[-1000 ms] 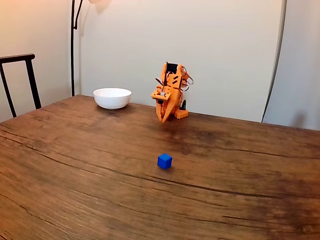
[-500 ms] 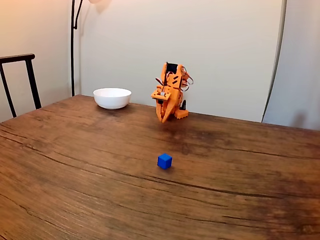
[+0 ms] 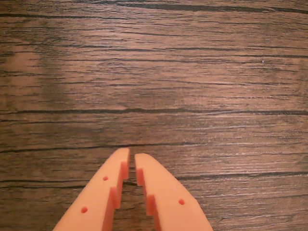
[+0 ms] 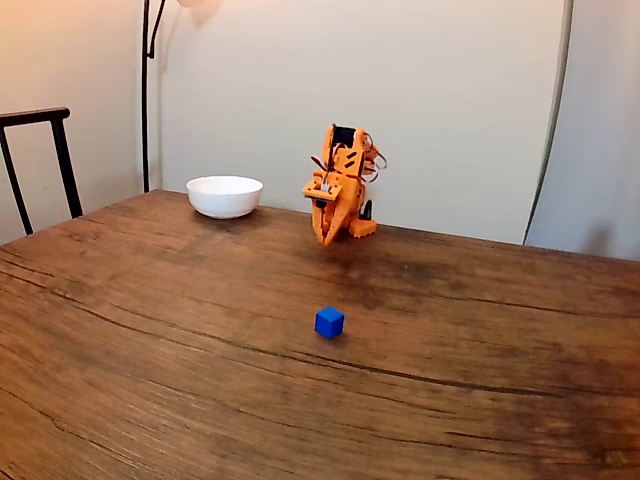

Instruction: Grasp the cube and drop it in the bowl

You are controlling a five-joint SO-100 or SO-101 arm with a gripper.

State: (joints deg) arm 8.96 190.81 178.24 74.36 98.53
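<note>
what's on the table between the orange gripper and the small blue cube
Nothing: in the fixed view, bare wooden table separates the orange gripper from the small blue cube.

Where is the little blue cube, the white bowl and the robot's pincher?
cube [image 4: 329, 322], fixed view, its front face.
bowl [image 4: 224, 200], fixed view, its outer wall.
gripper [image 3: 132, 157], wrist view, between its two orange fingertips.

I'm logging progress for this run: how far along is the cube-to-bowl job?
Nothing looks done yet. The cube sits alone on the table, well in front of the folded arm, and the bowl holds nothing that can be seen. The gripper is nearly closed over bare wood, holding nothing. Reaching, grasping, carrying and dropping all remain.
</note>
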